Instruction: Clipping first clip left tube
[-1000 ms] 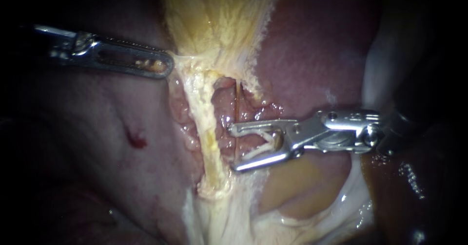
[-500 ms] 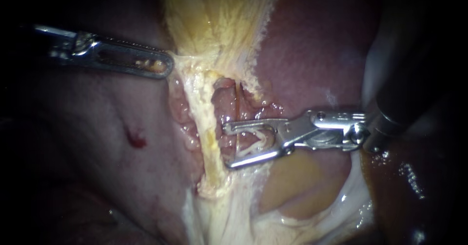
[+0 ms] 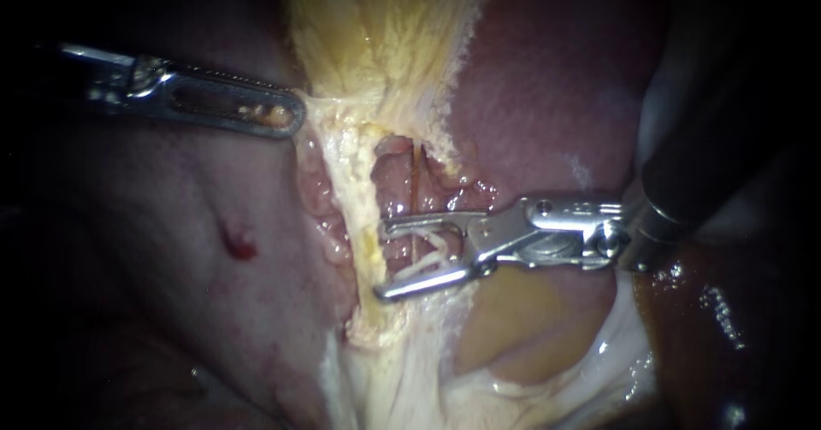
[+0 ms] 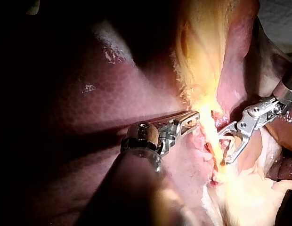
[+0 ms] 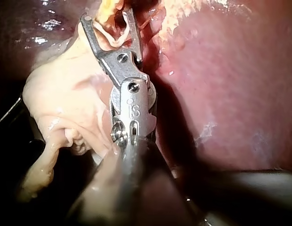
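The left tube [image 3: 363, 216] is a thick, pale yellow strand running down from the gallbladder [image 3: 376, 37]. A thin brownish tube [image 3: 414, 182] runs just to its right. My right instrument [image 3: 380, 259] comes in from the upper right with its jaws open and a white clip [image 3: 432, 255] lying between them. The jaws straddle the thin tube, and their tips reach the right edge of the left tube. The right wrist view shows the same open jaws [image 5: 106, 16] and clip [image 5: 115, 35]. My left instrument [image 3: 295, 115] is shut on yellow tissue at the gallbladder's neck, holding it leftward [image 4: 193, 120].
Dark red liver [image 3: 547, 97] lies on both sides of the tubes. A small bleeding spot [image 3: 238, 244] marks the liver at lower left. Pale glistening folds of tissue [image 3: 513, 327] lie under the right instrument's jaws.
My right instrument has slid leftward with its clip, still astride the thin tube, its tips now at the left tube. The left instrument has held still.
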### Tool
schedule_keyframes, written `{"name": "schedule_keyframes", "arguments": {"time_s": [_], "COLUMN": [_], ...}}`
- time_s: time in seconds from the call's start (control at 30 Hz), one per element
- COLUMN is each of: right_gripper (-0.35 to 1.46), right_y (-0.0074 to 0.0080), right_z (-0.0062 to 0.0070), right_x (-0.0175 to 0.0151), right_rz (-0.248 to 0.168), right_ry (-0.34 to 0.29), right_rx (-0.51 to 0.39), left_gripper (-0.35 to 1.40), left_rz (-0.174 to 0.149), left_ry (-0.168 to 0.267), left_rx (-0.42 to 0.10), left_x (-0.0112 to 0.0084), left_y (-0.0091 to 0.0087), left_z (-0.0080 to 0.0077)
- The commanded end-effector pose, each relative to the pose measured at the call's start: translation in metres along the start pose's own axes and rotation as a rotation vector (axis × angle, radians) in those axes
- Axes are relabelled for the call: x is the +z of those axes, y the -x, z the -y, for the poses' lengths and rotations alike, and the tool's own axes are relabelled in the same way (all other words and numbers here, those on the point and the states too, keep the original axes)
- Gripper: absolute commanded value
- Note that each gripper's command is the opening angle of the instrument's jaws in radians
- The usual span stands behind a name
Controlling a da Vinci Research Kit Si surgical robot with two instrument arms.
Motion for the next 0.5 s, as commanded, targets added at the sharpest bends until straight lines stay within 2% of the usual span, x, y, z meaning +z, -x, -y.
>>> {"name": "schedule_keyframes", "arguments": {"time_s": [0.03, 0.33, 0.5], "right_gripper": [0.5, 0.5, 0.5], "right_y": [0.0, -0.0002, 0.0006], "right_z": [0.0002, 0.0018, 0.0024], "right_x": [0.0004, 0.0025, 0.0042], "right_rz": [-0.003, -0.018, -0.018], "right_ry": [-0.007, -0.057, -0.081], "right_rx": [0.003, 0.02, 0.023], "left_gripper": [-0.35, -0.35, -0.35], "left_rz": [0.0, 0.0, 0.0], "left_ry": [0.001, 0.001, 0.002], "left_rx": [0.0, 0.0, -0.001], "left_x": [0.0001, 0.0002, 0.0002], "left_y": [0.0, 0.0, 0.0001], "left_z": [0.0, 0.0, 0.0]}}
